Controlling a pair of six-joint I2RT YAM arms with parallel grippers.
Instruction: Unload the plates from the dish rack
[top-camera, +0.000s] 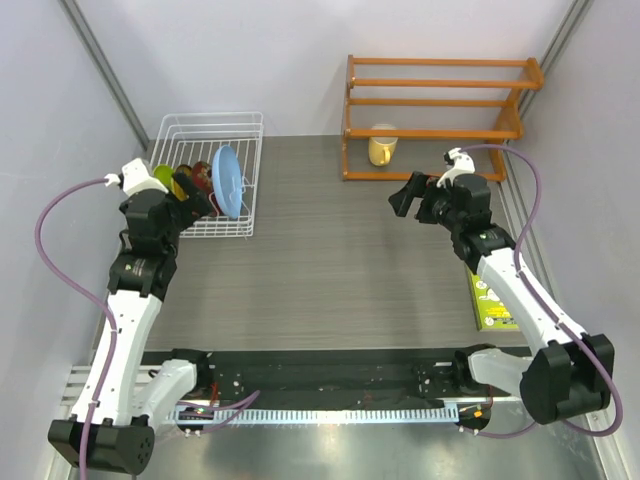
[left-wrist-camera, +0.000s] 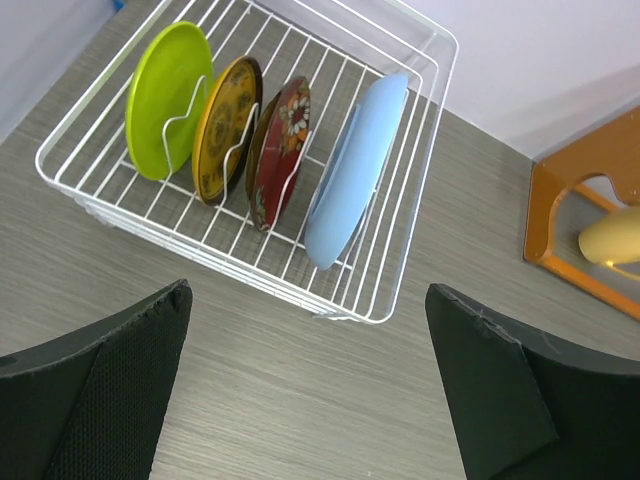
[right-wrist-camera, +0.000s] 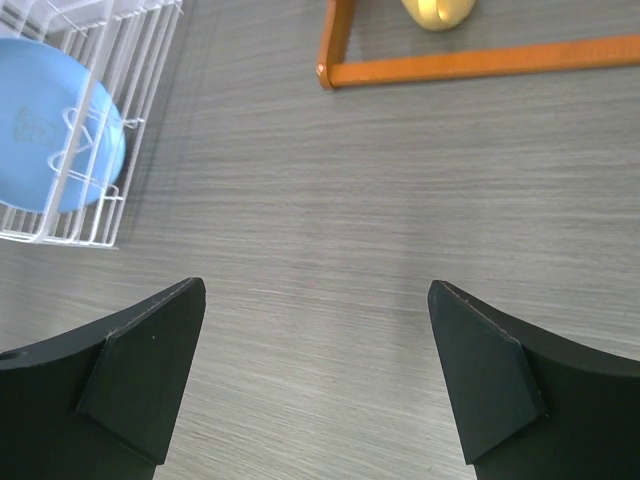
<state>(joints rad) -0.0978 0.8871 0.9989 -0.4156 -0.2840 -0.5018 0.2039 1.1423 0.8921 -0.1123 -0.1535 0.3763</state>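
The white wire dish rack (top-camera: 210, 128) (left-wrist-camera: 420, 130) stands at the back left. Four plates stand on edge in it: lime green (left-wrist-camera: 165, 100), yellow-orange patterned (left-wrist-camera: 225, 125), dark red patterned (left-wrist-camera: 283, 150) and light blue (left-wrist-camera: 355, 170) (top-camera: 227, 182). The blue plate also shows in the right wrist view (right-wrist-camera: 55, 125). My left gripper (top-camera: 190, 195) (left-wrist-camera: 310, 380) is open and empty, just in front of the rack above the table. My right gripper (top-camera: 408, 195) (right-wrist-camera: 315, 370) is open and empty over the table's middle right.
An orange wooden tiered shelf (top-camera: 440, 110) stands at the back right with a pale yellow mug (top-camera: 381, 148) on its lowest level. A green booklet (top-camera: 490, 300) lies at the right edge. Grey walls close in on both sides.
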